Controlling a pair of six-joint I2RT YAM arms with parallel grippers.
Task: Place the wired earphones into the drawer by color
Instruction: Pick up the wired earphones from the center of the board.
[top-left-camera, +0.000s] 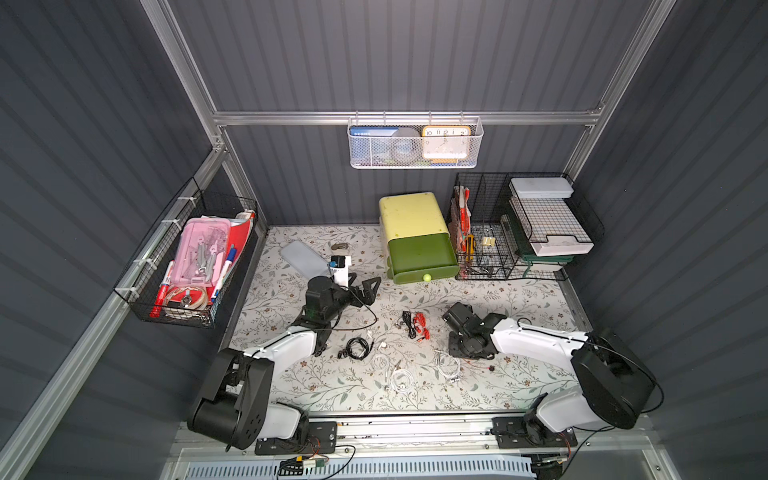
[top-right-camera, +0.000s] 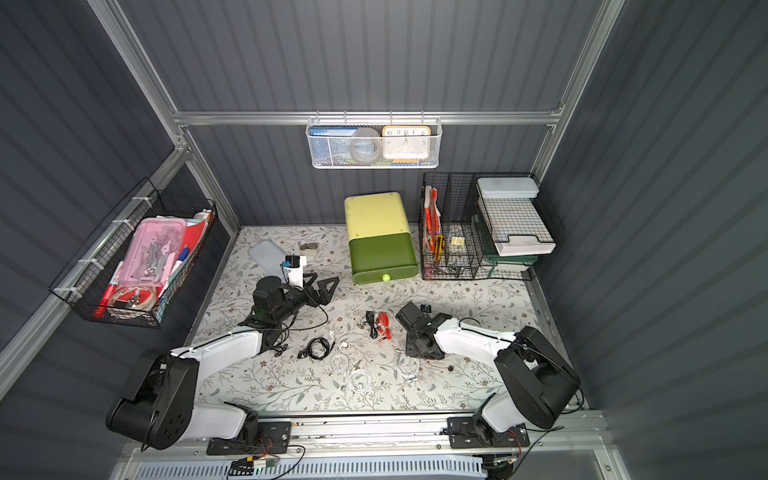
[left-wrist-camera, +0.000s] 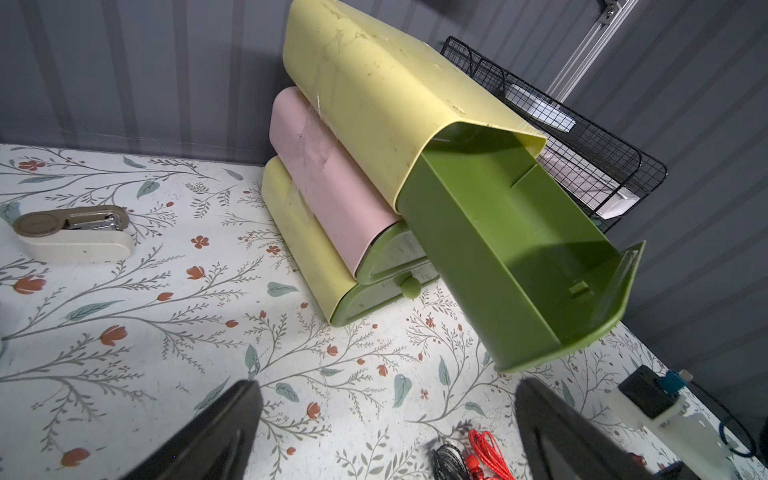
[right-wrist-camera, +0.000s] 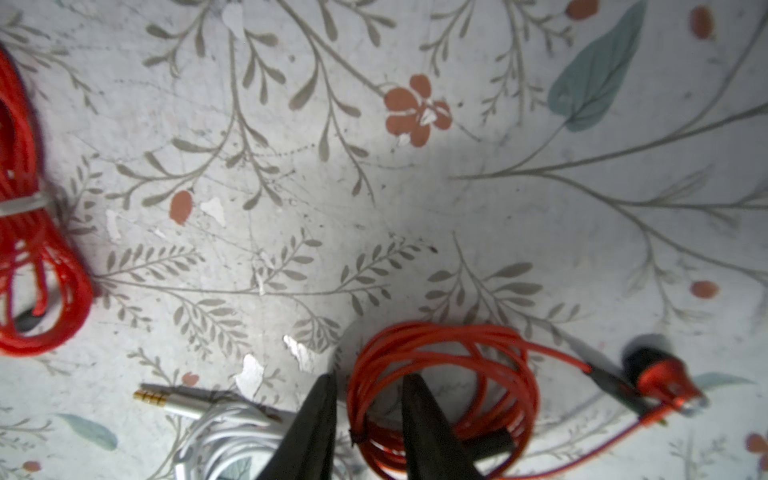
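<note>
Found right pincer (right-wrist-camera: 369, 378) low over the floral surface (right-wrist-camera: 374, 187), tips down, partly spread, straddling one side of a red earphone coil (right-wrist-camera: 436, 332). Saw a sliver of surface between cable and one finger (right-wrist-camera: 424, 424); made out no firm pinch. Traced that coil's red earbud (right-wrist-camera: 665, 378) out to one side, lying on the surface. Noted a white earphone coil (right-wrist-camera: 232, 436) with gold-ringed plug (right-wrist-camera: 153, 399) just beside the other finger.

Spotted a second red coil (top-left-camera: 422, 322) nearer the drawers, right beside a black coil (top-left-camera: 409, 322). Logged another black coil (top-left-camera: 357, 348) near the left arm and two more white coils (top-left-camera: 401, 380) toward the front middle. Saw every coil out on the surface.

Found left pincer (left-wrist-camera: 386, 382) spread wide with nothing between the fingers, well apart from every coil, facing the drawer unit (left-wrist-camera: 374, 83). Recorded top drawer (left-wrist-camera: 519, 249), dark green, pulled well out of its yellow shell; lower two pushed in. Marked a stapler (left-wrist-camera: 75, 232) near the back wall, on the left-arm side of the drawer unit.
</note>
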